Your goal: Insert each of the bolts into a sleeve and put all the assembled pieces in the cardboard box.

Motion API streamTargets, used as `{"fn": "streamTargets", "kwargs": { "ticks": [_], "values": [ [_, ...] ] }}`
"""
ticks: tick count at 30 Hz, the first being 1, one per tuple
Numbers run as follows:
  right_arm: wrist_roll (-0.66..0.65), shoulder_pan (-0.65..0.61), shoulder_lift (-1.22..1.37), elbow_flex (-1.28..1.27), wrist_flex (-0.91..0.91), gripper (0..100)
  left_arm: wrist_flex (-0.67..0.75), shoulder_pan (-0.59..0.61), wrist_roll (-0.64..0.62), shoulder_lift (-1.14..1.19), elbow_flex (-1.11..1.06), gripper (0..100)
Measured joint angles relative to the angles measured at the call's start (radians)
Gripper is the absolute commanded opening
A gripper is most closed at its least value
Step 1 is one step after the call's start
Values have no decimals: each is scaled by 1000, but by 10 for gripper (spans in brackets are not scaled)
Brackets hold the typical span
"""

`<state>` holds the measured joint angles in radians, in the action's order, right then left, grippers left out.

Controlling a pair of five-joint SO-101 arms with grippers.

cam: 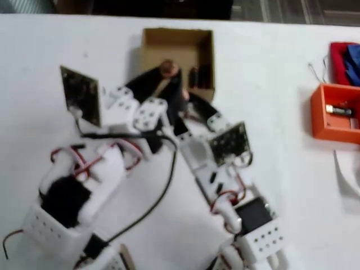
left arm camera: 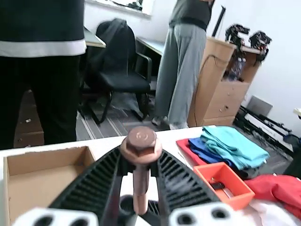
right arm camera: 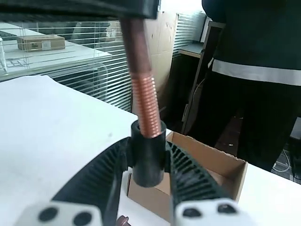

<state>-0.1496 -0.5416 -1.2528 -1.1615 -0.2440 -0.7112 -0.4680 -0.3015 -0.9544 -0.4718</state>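
Observation:
My left gripper (left arm camera: 139,162) is shut on a copper bolt (left arm camera: 140,160), head up, shaft pointing down. The bolt's threaded tip (right arm camera: 146,110) is just outside the top of a black sleeve (right arm camera: 148,157), which my right gripper (right arm camera: 146,165) is shut on. In the high view both grippers meet just in front of the cardboard box (cam: 179,45), with the bolt head (cam: 167,68) on top. Dark assembled pieces (cam: 199,75) lie inside the box at its right side.
An orange tray (cam: 336,115) with a small part in it sits at the table's right edge, next to red and blue cloth (cam: 344,61). A black cable (cam: 160,194) runs between the arms. People stand behind the table.

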Motion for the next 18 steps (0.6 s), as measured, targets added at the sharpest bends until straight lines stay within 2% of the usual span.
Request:
{"fn": "streamTargets", "kwargs": {
  "ticks": [3, 8, 18],
  "values": [
    [-2, 0, 0, 0, -2, 22, -17, -2, 8, -5, 0, 27],
    [-2, -3, 0, 0, -2, 22, -17, -6, 149, 0, 0, 27],
    [-2, -2, -2, 2, -2, 22, 58, -5, 178, 11, -2, 27]
  ]
}}
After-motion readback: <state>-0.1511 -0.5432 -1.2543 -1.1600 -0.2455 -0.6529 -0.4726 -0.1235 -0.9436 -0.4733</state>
